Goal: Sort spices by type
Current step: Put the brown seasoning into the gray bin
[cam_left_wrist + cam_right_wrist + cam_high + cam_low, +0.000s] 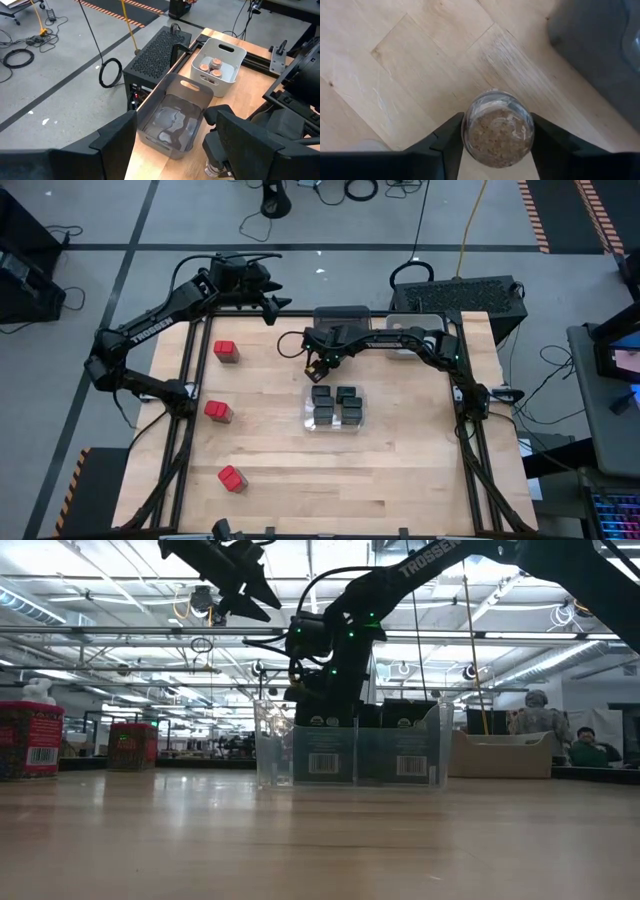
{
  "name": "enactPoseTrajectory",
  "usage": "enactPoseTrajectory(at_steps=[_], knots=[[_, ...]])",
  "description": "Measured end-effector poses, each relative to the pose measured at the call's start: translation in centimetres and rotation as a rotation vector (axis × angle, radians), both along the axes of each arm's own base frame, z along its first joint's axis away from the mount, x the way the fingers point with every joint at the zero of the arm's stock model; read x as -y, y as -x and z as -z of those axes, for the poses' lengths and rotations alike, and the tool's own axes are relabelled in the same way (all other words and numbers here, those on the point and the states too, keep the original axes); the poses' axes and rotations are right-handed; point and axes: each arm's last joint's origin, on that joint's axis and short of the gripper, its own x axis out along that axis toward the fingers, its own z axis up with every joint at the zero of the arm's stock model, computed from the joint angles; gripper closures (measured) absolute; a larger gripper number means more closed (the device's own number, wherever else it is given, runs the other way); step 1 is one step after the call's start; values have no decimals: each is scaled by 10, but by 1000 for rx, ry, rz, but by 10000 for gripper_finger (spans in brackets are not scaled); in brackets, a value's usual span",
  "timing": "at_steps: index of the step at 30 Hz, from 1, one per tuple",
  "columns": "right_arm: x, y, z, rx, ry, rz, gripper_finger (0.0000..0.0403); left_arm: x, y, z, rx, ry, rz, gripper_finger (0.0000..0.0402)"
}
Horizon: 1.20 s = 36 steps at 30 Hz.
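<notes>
- Right pincer (498, 142) stood with its two fingers flanking a round tan-lidded jar (498, 134), seemingly touching its sides; a firm pinch could not be confirmed, so the hold is judged as just forming.
- Landmark: the clear bin (335, 409) at mid-table, holding the dark boxy spices (336, 404). The jar stood upright on the table (400, 470) just behind this bin, toward the far edge, its axis vertical and in line with the pincer's downward view.
- Three red-topped boxes (226, 351) lay well apart from the clear bin, to its left, loose on the table.
- Behind the clear bin, at the far edge, sat a dark grey bin (172, 117), seemingly empty, and beside it a light grey bin (220, 60) already holding tan-lidded jars (212, 66).
- Left pincer (272, 305) hovered spread and empty, behind and left of the clear bin.
- Judged relation for the next move: the light grey bin lay behind the held jar, and the right arm was clearly nearer.
</notes>
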Motion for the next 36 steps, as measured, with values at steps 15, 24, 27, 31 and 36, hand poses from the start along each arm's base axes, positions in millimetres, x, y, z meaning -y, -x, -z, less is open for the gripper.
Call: enactPoseTrajectory(at_steps=[15, 24, 27, 31, 36], knots=[[-3, 10, -52, 21, 25, -70, 239, 0, 0, 0, -4, 1, 1, 125], [0, 71, -134, 68, 118, -65, 239, -2, 2, 1, -9, 4, -7, 125], [4, 104, -150, 81, 156, -8, 239, -2, 2, 1, -6, 4, -8, 125], [8, 153, -155, 97, 169, 103, 239, -2, 1, 0, -2, 1, -9, 125], [9, 203, -136, 108, 161, 276, 239, -3, 1, -2, 26, 3, -23, 125]])
